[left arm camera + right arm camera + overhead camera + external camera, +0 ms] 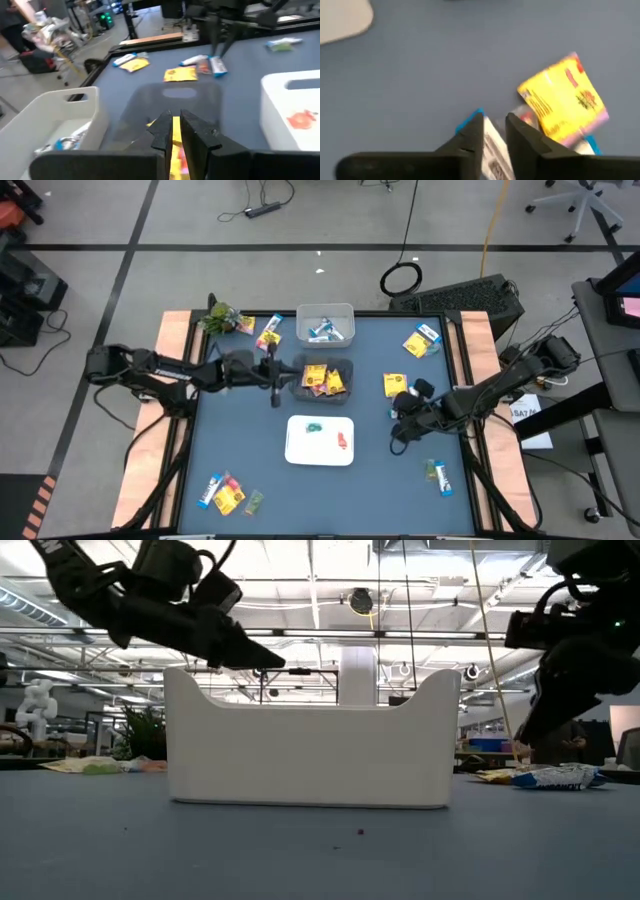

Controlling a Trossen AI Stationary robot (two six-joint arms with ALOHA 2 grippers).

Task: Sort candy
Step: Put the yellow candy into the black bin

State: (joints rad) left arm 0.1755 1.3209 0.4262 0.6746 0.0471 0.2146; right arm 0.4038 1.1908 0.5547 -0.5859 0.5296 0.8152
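I see the three bins partly filled: blue bars in the far bin (325, 322), yellow packets in the middle bin (322, 379), small pieces in the near white tray (320, 440). Loose candy (228, 494) lies in all corners, so plenty remains. My left gripper (175, 131) is empty by the middle bin; my right gripper (495, 132), slightly apart, straddles a blue-and-white bar (496, 152) on the right.

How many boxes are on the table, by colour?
white boxes: 2
grey box: 1
Total: 3
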